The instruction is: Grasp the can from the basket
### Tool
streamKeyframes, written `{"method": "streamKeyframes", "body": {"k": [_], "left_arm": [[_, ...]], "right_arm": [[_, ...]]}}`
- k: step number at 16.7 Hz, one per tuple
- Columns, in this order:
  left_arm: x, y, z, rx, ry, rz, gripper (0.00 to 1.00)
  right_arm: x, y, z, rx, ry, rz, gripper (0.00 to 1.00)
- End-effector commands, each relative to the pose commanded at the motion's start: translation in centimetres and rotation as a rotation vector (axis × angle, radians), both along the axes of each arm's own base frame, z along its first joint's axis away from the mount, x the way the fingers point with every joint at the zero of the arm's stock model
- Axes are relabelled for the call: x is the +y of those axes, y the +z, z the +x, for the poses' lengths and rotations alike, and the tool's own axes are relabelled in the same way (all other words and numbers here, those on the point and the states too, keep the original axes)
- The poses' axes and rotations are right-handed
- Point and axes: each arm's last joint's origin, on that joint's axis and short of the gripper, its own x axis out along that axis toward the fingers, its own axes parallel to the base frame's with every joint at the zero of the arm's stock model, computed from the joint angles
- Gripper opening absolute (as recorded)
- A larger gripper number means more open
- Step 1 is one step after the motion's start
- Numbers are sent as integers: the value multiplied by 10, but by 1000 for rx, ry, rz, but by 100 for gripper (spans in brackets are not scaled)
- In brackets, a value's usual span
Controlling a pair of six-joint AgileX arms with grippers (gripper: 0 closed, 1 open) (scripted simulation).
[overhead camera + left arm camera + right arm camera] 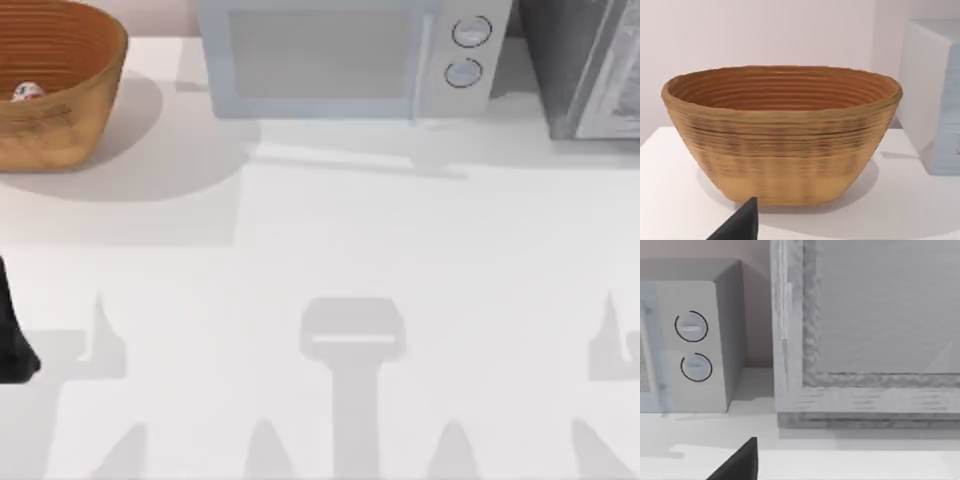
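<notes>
Left claw (742,222) faces the basket (782,145), its opening I cannot tell; the can (27,91) looks light, rigid, best pinched across its sides.

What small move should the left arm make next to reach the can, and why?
Probably raise the left gripper and bring it over the basket rim. The can lies inside, at the table's far left, and the left wrist view meets the basket's outer wall side-on.
</notes>
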Motion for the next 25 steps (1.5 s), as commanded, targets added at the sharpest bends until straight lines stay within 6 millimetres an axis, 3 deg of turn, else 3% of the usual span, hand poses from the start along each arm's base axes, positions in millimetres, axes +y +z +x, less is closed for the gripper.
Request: {"method": "streamKeyframes", "body": {"k": [3, 6, 10, 13, 16, 19, 22, 25], "left_arm": [[0, 1, 0, 3, 0, 0, 100], [0, 17, 1, 39, 0, -6, 100], [1, 61, 13, 147, -4, -19, 100], [2, 104, 37, 255, -6, -31, 100], [4, 144, 78, 379, -7, -44, 100], [7, 175, 134, 514, -8, -56, 100], [12, 187, 199, 656, -9, -65, 100], [17, 182, 264, 796, -9, -70, 100]], "right_arm": [[0, 0, 0, 0, 0, 0, 100], [0, 0, 0, 0, 0, 0, 100], [0, 0, 0, 0, 0, 0, 100], [0, 0, 0, 0, 0, 0, 100], [0, 0, 0, 0, 0, 0, 100], [0, 0, 0, 0, 0, 0, 100], [0, 0, 0, 0, 0, 0, 100], [0, 0, 0, 0, 0, 0, 100]]}}
